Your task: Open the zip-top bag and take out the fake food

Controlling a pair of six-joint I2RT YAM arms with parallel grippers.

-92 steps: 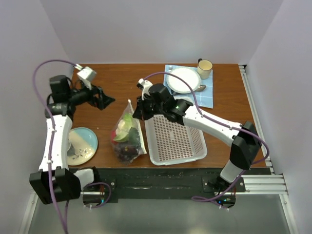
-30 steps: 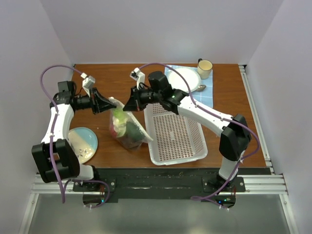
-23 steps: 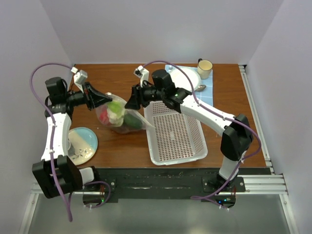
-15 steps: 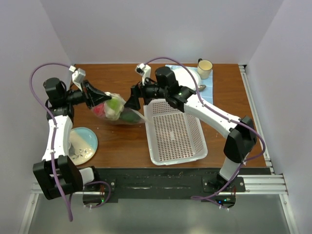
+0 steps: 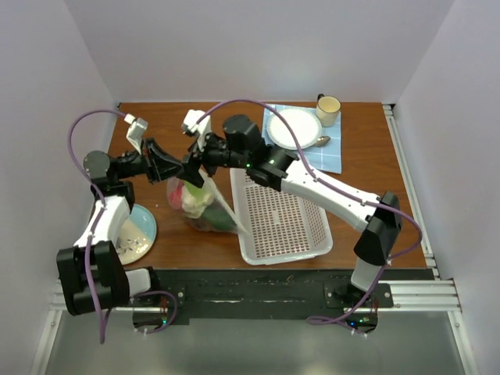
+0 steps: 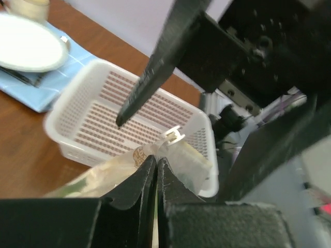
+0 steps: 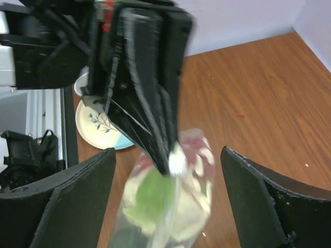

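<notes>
Grip: the left fingers (image 6: 146,181) are clenched flat on the top edge of the clear, crinkly, dot-printed zip-top bag (image 5: 205,209). We read this as the anchor that fixes one lip of the mouth so the other can be pulled away.
Partner: the right fingers (image 7: 72,206) stand spread wide and released, one on each side of that pinch. In the left wrist view one of them hangs as a dark blade just above the bag's lip, apart from it. We judge they are lined up to take the opposite lip.
Bag position: it hangs from the left pinch over the brown wooden table (image 5: 367,156), between the round pale blue patterned plate (image 5: 141,230) and the white perforated plastic basket (image 5: 283,223). Its mouth slants down the side toward the basket.
Contents: the small plastic fake food (image 7: 155,199) sits bunched low inside the bag. Green, red and cream pieces show through the film, and none is out yet.
Basket: it lies just beside the bag, which in our judgement makes it a likely place for the pieces.
Far corner: a round white plate (image 5: 301,129) and a cream mug (image 5: 328,108) rest on a blue checked cloth (image 5: 328,160), well apart from the work.
Hidden: one end of the zip seal is buried in the pinch, so we cannot tell whether it is parted there.
Blur: the right wrist view is smeared, so we cannot count the pieces or pick out any darker ones.
Underside: the arms and the bag's own folds keep us from telling whether its bottom touches the table.
</notes>
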